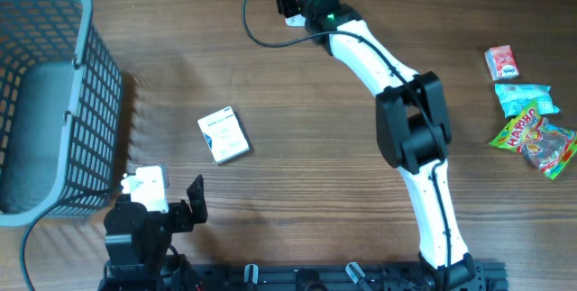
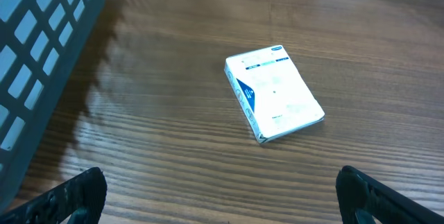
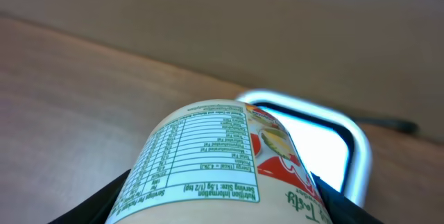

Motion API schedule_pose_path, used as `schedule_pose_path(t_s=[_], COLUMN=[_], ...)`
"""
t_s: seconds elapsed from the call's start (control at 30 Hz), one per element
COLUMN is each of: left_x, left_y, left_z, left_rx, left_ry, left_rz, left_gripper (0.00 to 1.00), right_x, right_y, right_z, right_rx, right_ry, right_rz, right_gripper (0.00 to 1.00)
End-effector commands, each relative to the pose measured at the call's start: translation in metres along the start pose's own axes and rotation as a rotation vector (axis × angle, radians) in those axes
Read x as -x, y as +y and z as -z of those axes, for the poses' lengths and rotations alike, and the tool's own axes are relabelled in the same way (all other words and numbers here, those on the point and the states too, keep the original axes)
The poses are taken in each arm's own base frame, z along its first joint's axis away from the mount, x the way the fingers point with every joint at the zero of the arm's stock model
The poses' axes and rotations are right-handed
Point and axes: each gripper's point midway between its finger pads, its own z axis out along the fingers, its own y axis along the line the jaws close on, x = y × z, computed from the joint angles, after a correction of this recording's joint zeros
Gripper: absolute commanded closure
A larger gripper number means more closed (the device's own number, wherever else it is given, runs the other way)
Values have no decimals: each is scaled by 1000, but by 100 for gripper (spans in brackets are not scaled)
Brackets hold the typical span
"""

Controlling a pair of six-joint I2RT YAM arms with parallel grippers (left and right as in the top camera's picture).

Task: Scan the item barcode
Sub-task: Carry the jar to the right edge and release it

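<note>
Gripping can (image 3: 232, 182) — "Serving Size" lbl (image 3: 186, 156)

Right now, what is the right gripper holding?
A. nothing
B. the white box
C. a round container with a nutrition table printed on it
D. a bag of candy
C: in the right wrist view the right gripper is closed on the container with its fingers on both sides, while the white box lies on the table and the candy bags lie far to the side.
</note>
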Motion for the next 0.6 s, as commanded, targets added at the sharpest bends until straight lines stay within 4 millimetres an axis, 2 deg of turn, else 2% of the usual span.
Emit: schedule_pose_path(t_s=[0.0, 0.13, 0.2, 0.27, 0.37, 0.47, 0.57], left_x=[-1, -1, -1, -1, -1, -1, -1], left_y=[-1, -1, -1, -1, -1, -1, -1], left_z=[-1, -1, -1, -1, -1, -1, -1], left_rx=[-8, -8, -8, -8, -8, -8, -8], left_ry=[-1, -1, -1, -1, -1, -1, -1], left_rz=[-2, -2, -2, -2, -2, -2, -2], left_gripper=[0, 0, 0, 0, 0, 0, 0], right_x=[84, 73, 56, 25, -10, -34, -51], right_y=[-10, -38, -59, -90, -130, -175, -206], right_z=[83, 122, 133, 143, 156, 173, 184], right_rx=[-21, -94, -161, -246, -327, -399, -412], right_ry=[-105, 21, 103, 225, 354, 434, 478], right_rz=[-37, -50, -73, -99, -166, -261, -328], right_gripper=[39, 39, 39, 39, 41, 44, 43])
